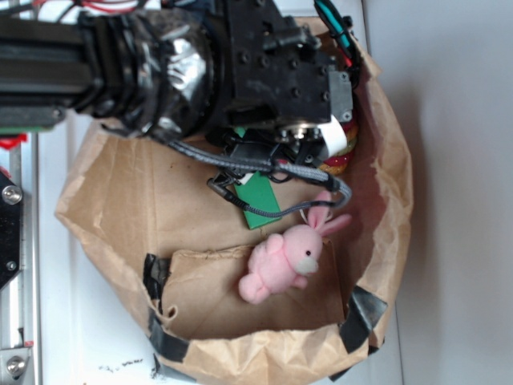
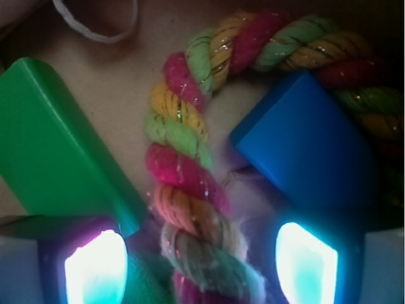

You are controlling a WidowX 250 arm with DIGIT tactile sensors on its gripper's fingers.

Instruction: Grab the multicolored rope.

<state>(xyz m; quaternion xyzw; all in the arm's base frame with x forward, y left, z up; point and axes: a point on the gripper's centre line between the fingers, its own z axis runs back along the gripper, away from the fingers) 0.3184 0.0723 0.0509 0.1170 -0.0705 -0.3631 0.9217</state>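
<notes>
Fingers straddle the rope!
The multicolored rope (image 2: 190, 183) runs up between the spread gripper (image 2: 190, 158), green block (image 2: 57, 139) left, blue block (image 2: 304, 145) right, a white loop (image 2: 95, 28) lying above.

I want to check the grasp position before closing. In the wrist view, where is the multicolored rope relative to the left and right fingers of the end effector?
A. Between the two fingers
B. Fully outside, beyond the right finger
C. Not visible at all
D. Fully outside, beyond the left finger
A: the wrist view shows the multicolored rope running down the gap between the left finger and the right finger, which stand apart.
</notes>
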